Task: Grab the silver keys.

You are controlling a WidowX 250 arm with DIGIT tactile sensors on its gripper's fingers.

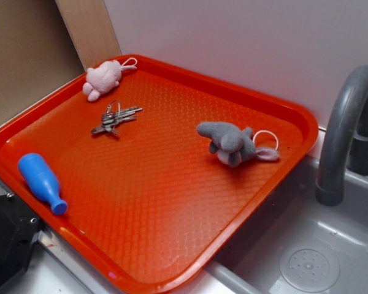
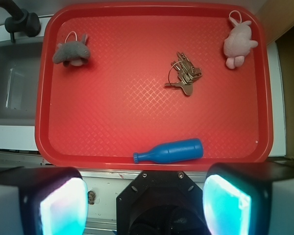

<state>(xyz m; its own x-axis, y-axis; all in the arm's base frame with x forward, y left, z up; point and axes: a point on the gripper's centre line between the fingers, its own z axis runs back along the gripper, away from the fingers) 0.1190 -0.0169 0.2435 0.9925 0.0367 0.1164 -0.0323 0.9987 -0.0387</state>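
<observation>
Overhead, the gripper point(image 2: 146, 196) hangs high above the near edge of the red tray point(image 2: 137, 122), its two fingers spread wide and holding nothing, a stance that keeps the whole tray in the wrist view. A little right of the middle of that view lie the silver keys point(image 2: 184, 73), flat and apart from the pink plush toy point(image 2: 238, 41), grey plush toy point(image 2: 72, 51) and blue bottle point(image 2: 170, 151), probably leaving room for a descent.
</observation>
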